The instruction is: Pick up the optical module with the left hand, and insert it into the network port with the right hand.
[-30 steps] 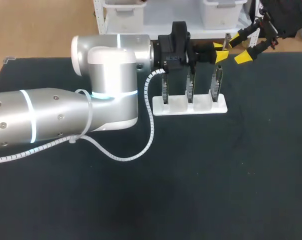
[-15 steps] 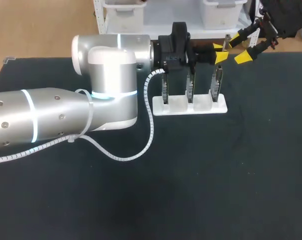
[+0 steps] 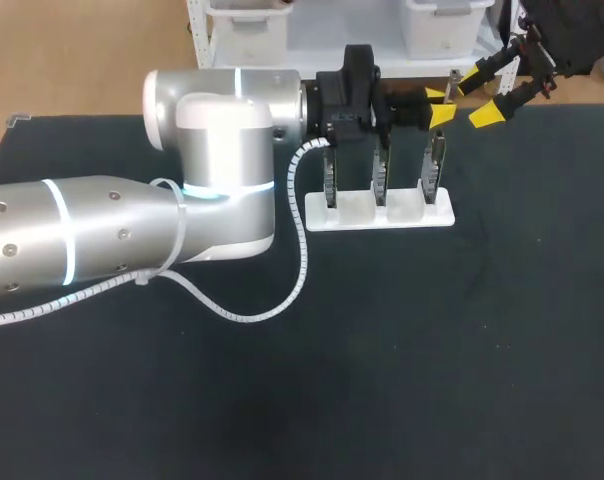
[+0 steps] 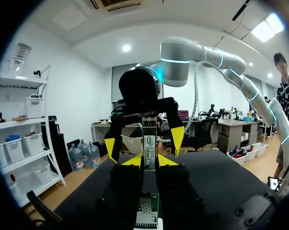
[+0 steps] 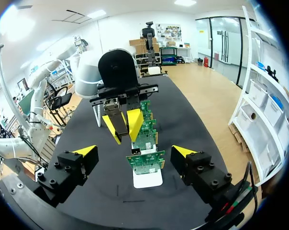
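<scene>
The left fingers [image 4: 166, 160] pinch one slim module [image 4: 149, 143] upright above the white rack [image 3: 382, 213], which holds three circuit boards [image 3: 380, 180] on the counter [image 3: 432, 350]. The right fingers [image 5: 185, 151] face it, spread wide and empty.

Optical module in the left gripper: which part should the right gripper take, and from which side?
Probably take the free end of the optical module, which sticks up above the left gripper shut on its other end. The right gripper, jaws open, faces it, so come from the front, across its length, and close on the two long sides.
</scene>
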`<state>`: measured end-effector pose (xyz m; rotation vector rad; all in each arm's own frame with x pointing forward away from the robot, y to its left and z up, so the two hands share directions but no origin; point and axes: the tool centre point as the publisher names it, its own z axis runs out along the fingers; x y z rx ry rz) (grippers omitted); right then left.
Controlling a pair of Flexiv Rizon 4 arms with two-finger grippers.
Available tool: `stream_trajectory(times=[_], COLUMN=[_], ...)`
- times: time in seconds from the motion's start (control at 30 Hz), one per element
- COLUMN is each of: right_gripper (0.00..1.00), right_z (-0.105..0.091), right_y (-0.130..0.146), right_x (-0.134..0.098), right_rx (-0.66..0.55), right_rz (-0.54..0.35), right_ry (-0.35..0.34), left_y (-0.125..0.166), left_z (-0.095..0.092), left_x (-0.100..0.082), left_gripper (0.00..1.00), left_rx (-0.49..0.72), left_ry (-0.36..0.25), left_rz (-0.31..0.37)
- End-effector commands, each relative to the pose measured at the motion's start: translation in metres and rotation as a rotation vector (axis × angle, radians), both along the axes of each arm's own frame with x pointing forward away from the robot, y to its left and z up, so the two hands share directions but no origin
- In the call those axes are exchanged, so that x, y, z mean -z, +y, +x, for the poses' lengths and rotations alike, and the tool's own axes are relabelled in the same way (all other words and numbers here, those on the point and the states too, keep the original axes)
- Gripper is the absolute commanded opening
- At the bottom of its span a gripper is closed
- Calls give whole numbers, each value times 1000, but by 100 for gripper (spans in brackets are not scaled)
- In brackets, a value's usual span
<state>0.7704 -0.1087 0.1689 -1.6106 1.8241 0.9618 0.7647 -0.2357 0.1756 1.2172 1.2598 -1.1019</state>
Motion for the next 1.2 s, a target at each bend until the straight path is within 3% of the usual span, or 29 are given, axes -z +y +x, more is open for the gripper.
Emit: stream_trajectory(times=[0.03, 1.2], right_gripper=[100, 100], right_z=[-1, -1], right_y=[0, 0], right_x=[0, 0], right_rx=[2, 2], right_rz=[0, 0], right_ry=[-2, -2], left_y=[0, 5], left_z=[3, 6], left_x=[-2, -4], left_gripper=[0, 0], left_rx=[4, 14], left_ry=[1, -4], left_rz=[7, 15])
